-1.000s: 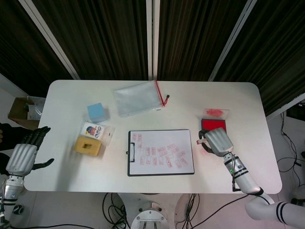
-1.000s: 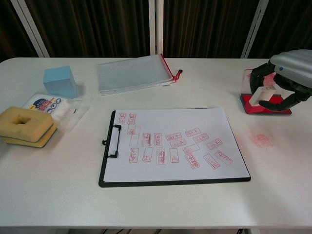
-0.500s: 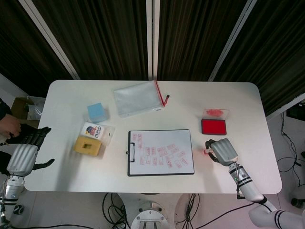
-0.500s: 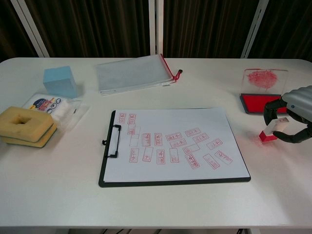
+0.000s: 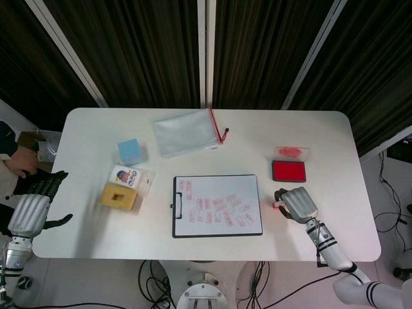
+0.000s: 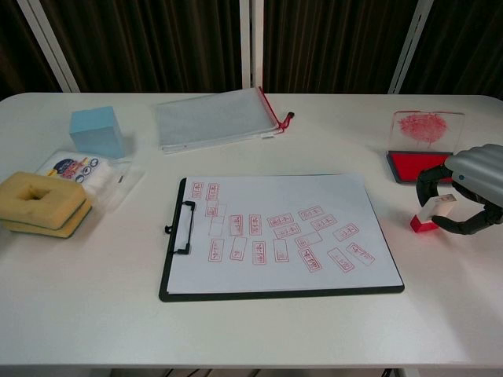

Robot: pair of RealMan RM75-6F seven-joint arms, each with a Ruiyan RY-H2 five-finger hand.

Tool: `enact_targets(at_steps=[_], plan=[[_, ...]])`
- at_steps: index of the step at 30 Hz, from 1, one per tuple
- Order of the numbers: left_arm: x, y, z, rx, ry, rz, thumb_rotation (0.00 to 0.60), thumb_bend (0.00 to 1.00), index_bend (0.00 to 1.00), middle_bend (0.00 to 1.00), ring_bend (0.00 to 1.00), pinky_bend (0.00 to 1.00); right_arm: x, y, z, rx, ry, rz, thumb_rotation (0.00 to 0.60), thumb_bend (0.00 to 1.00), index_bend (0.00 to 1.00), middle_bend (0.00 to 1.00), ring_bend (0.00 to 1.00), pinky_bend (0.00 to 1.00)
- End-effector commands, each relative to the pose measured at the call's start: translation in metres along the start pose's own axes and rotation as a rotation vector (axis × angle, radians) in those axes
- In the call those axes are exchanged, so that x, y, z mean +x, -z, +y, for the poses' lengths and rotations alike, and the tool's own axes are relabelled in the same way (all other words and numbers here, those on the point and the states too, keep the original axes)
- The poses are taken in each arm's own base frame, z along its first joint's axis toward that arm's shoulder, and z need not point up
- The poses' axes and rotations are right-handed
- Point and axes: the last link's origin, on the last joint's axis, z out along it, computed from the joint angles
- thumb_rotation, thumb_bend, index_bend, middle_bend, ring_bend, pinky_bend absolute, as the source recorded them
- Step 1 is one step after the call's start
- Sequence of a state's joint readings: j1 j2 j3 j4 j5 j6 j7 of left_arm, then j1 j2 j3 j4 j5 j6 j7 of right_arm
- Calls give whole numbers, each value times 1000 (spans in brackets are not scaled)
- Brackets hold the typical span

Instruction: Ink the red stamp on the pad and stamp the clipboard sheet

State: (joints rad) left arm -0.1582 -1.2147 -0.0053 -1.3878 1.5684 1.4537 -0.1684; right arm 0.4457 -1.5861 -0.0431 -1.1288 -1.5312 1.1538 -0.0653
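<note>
The red stamp [image 6: 429, 214], a white body on a red base, stands tilted with its base on the table just right of the clipboard. My right hand [image 6: 465, 187] [image 5: 295, 204] curls over it and pinches the white body. The head view shows only a bit of the stamp's red [image 5: 279, 205] at the hand's left edge. Behind the hand lies the red ink pad [image 6: 414, 166] [image 5: 288, 171], uncovered. The clipboard sheet [image 6: 279, 232] [image 5: 219, 205] carries several red prints. My left hand [image 5: 32, 207] hangs off the table's left edge, fingers apart and holding nothing.
The pad's clear lid [image 6: 424, 127] [image 5: 291, 152] lies behind the pad. A zip pouch [image 6: 216, 118], a blue cube [image 6: 96, 132], a printed packet [image 6: 82, 169] and a yellow sponge [image 6: 39, 203] occupy the left and back. A person's hand [image 5: 16, 161] is near my left hand.
My right hand carried the stamp from over the ink pad toward the front and set its base on the table beside the clipboard. The left hand has stayed put.
</note>
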Motion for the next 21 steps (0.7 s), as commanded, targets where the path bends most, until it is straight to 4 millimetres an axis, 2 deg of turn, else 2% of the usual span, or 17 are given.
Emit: enact_targets(at_steps=[1,5,17,21], plan=[[0,0,0,1,0,0,600,118,83,89,97,185,-1,0,1,13,5,-18,600,328,688,604,834,899],[0,0,0,1,1,-2,600,118,83,89,97,185,-1,1,2,29,13,-40,600,269,600,532,817,897],[0,0,1,2,0,0,600,118,85,89,97,185,1,4,4,43,-2,-55,600,231,433,370,808,896],[0,0,1,1,1,-1,600,118,85,89,97,185,2,6,4,47,-7,-54,600,230,400,351,808,896]])
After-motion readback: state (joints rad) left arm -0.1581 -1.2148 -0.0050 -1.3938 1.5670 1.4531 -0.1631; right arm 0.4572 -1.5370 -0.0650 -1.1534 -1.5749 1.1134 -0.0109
